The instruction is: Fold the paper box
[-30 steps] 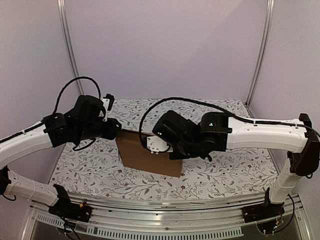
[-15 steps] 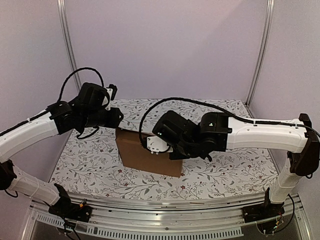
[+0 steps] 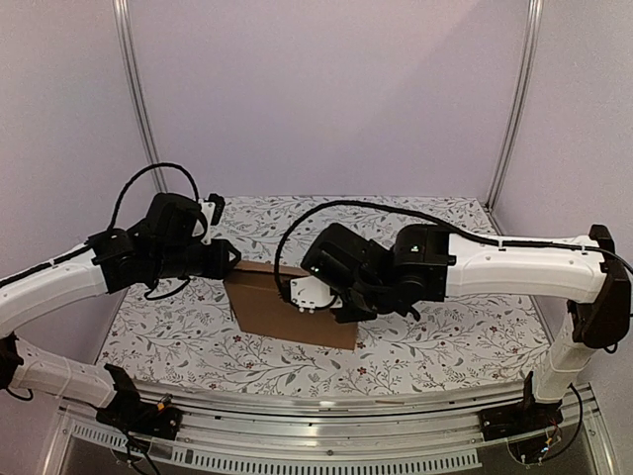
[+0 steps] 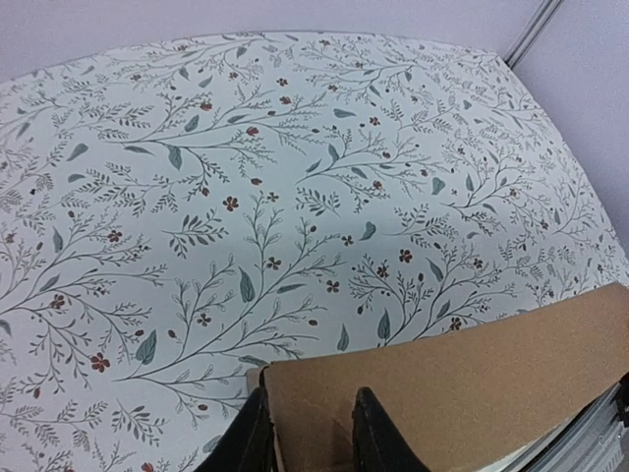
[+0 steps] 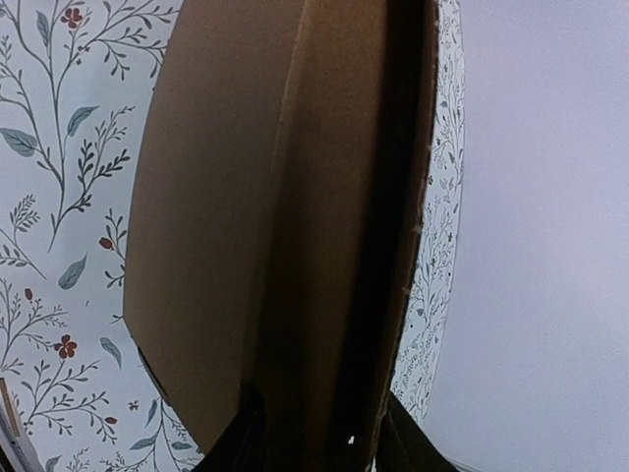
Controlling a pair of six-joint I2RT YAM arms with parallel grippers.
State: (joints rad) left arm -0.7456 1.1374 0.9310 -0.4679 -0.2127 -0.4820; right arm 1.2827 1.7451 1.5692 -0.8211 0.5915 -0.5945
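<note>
Near the middle of the floral-patterned table (image 3: 425, 346) sits the plain brown corrugated-cardboard paper box (image 3: 282, 312), its upper edge between the right gripper's opening fingers, while the left gripper (image 4: 310, 438) straddles its left corner, whether clamping I cannot tell.

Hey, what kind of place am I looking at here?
Most likely a robot lab test booth: plain lilac wall panels between aluminium posts, two white-and-black robot arms bolted to a metal rail, working a plain brown cardboard box on a floral-covered table.
</note>
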